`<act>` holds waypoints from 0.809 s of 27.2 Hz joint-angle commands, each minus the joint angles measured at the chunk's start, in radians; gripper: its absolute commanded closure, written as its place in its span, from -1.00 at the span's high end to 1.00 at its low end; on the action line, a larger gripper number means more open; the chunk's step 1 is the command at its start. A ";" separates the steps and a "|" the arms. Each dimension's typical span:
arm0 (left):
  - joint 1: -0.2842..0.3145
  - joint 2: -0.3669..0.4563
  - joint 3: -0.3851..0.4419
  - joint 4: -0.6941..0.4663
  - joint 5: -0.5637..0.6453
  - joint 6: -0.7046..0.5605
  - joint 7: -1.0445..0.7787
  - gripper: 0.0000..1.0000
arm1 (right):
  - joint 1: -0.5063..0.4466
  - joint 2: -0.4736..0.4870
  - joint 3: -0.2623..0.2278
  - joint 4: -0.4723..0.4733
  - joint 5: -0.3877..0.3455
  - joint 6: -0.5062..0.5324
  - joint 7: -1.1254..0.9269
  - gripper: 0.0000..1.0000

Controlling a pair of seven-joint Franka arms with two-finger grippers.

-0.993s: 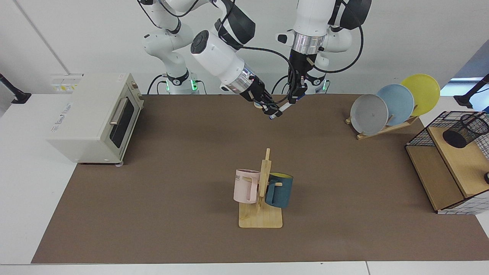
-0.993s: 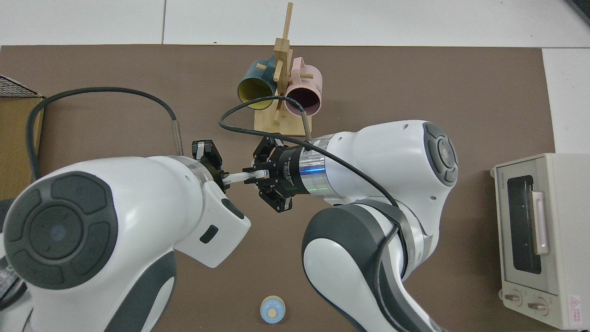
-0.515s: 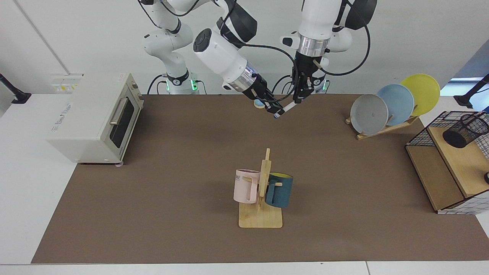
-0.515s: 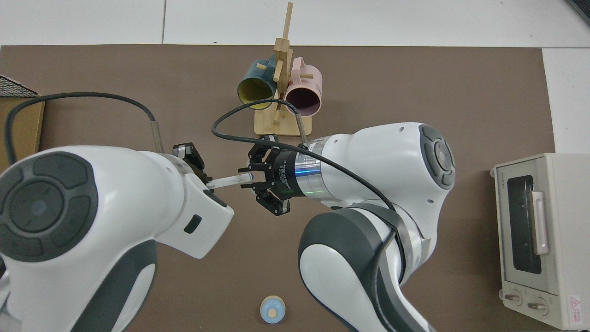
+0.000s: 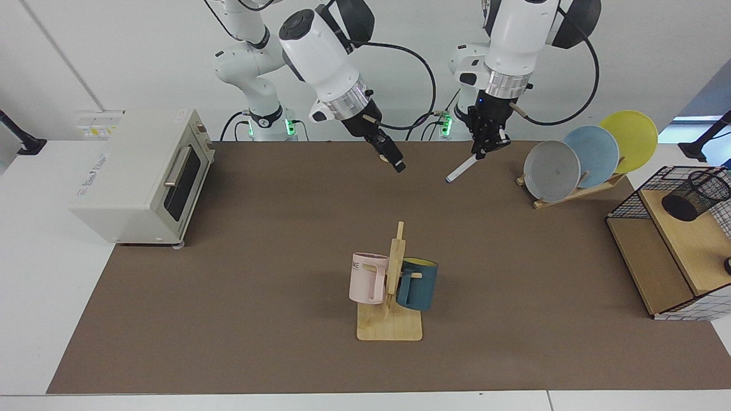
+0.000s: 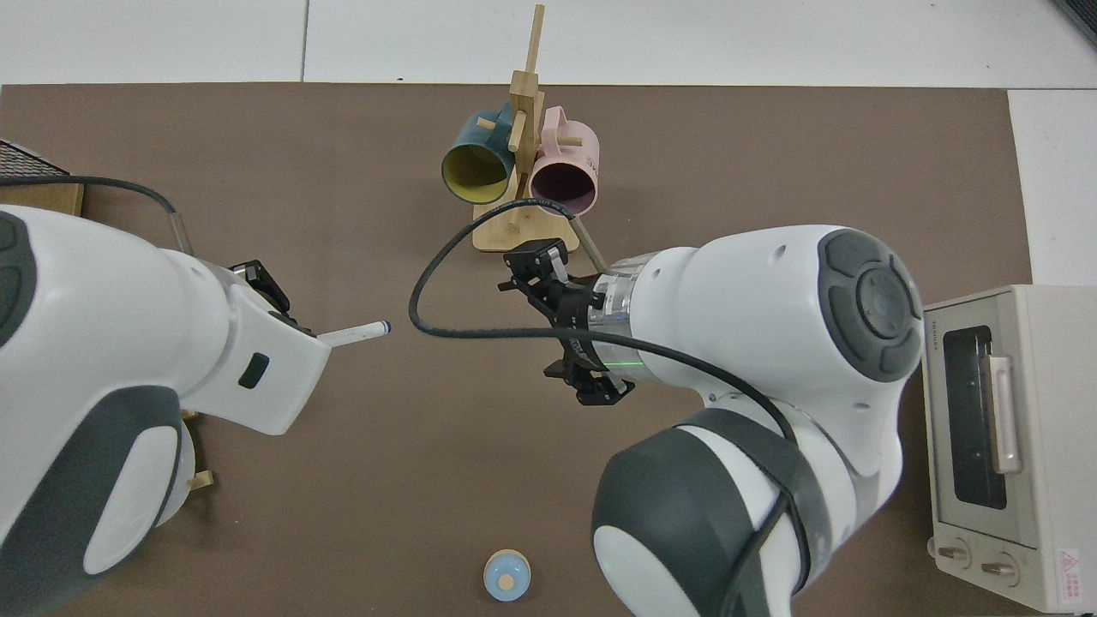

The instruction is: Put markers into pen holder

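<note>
The marker (image 5: 464, 168), white with a dark tip, hangs slanted above the mat at the back. My left gripper (image 5: 485, 145) is shut on its upper end. In the top view the marker (image 6: 356, 332) sticks out from under the left arm's wrist. My right gripper (image 5: 394, 160) hovers apart from it, toward the oven side. Seen from above, the right gripper (image 6: 557, 326) is open with nothing between its fingers. The pen holder (image 5: 694, 197), a black mesh cup, sits on the wooden shelf at the far right of the facing view.
A black wire rack with wooden shelves (image 5: 668, 245) carries the cup. A stand with three plates (image 5: 588, 154) is just beside the left gripper. A mug tree (image 5: 391, 285) holds a pink and a blue mug mid-mat. A toaster oven (image 5: 143, 177) stands opposite. A small blue round object (image 6: 506, 576) lies near the arm bases.
The right gripper has let go of the marker, opened and drawn back. The left arm has carried the marker away toward the plate stand side.
</note>
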 commanded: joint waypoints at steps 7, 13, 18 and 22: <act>0.117 0.016 -0.001 0.033 0.140 -0.058 0.001 -1.00 | -0.133 -0.099 -0.006 -0.015 -0.219 -0.260 -0.574 1.00; 0.137 0.066 0.002 0.131 0.313 -0.173 0.006 -1.00 | -0.232 -0.117 -0.006 -0.013 -0.322 -0.315 -0.877 1.00; 0.212 0.083 0.001 0.156 0.410 -0.210 0.056 -1.00 | -0.329 -0.123 -0.006 -0.013 -0.340 -0.332 -1.082 1.00; 0.272 0.085 0.001 0.157 0.462 -0.206 0.128 -1.00 | -0.410 -0.122 -0.003 -0.013 -0.365 -0.335 -1.244 1.00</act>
